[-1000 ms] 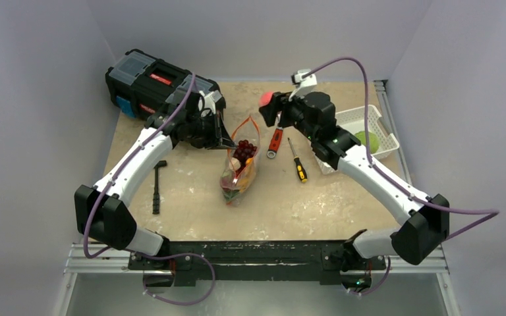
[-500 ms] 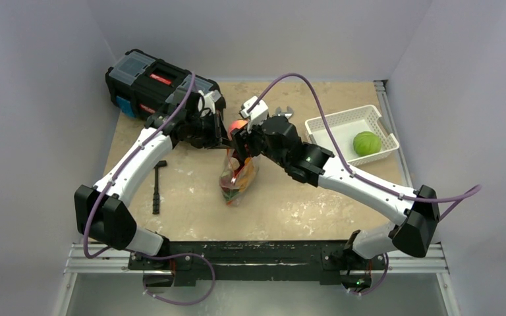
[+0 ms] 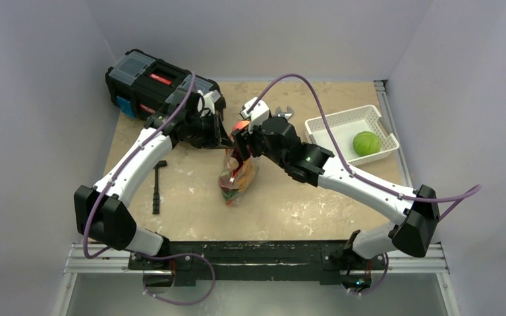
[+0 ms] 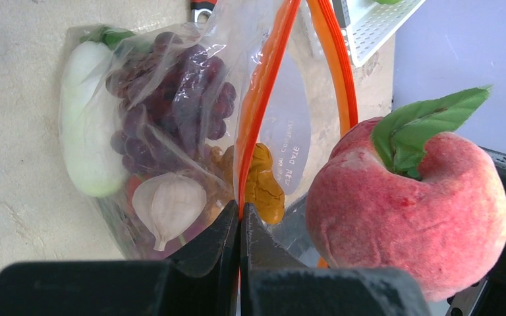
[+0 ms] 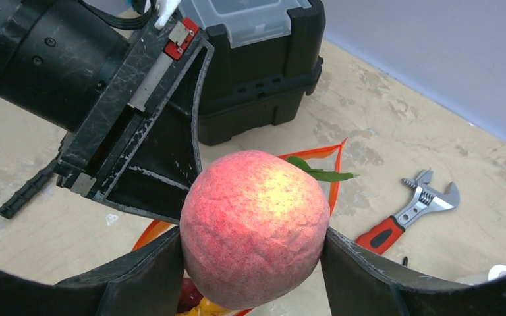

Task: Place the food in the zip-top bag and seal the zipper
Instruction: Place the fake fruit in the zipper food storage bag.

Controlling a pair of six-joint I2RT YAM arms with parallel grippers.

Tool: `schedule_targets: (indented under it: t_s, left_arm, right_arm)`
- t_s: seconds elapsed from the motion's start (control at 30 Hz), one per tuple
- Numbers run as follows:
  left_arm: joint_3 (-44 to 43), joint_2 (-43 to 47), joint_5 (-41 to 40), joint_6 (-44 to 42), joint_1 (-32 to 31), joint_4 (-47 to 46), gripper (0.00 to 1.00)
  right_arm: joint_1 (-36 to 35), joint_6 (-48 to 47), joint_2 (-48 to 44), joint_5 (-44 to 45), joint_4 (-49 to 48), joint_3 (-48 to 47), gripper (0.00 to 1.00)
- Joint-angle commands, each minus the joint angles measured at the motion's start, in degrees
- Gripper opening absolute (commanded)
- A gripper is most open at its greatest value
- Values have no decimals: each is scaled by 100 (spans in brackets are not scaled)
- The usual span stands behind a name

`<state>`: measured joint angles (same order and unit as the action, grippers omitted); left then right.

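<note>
The clear zip-top bag (image 3: 237, 176) lies mid-table with its mouth held up. My left gripper (image 4: 240, 217) is shut on one side of the red-orange zipper (image 4: 263, 99). Inside the bag I see a purple grape bunch (image 4: 171, 105), a white-green radish (image 4: 89, 131), a white bulb (image 4: 168, 204) and an orange piece (image 4: 263, 187). My right gripper (image 5: 253, 240) is shut on a pink-red fruit (image 5: 253, 224) with a green leaf. It hangs right at the open mouth, beside the left fingers. A round green cabbage (image 3: 366, 142) sits in the white basket (image 3: 342, 120).
A black toolbox (image 3: 151, 82) stands at the back left, close behind the left gripper. A red-handled wrench (image 5: 408, 210) lies on the table beyond the bag. A small black tool (image 3: 157, 187) lies left of the bag. My right arm hides the table right of the bag.
My right arm has swung left from above the wrench, carrying the pink-red fruit to the bag's mouth. The left gripper has kept its hold on the zipper edge.
</note>
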<state>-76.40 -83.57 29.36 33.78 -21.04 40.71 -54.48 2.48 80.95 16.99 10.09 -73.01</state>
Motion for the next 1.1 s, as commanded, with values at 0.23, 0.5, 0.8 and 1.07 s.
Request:
schedule_targets:
  t_s: [0.23,0.5,0.8,1.07]
  left_arm:
    - [-182,420,-179,-157,-23,-147,0]
    - [-173,407,-183,-160,-22,-147,0]
    - [-173,377,-194,-161,-23,-135,0]
    - [-157,308,-270,-92,-23,-64,0]
  right_arm:
    - [-37,-2,-269,-169,77,217,72]
    - [-37,85,-340,-97,181,279,91]
    - [-37,627,-837,166,145,395,93]
    - [-574,2170,-1598,423,-65,1136,99]
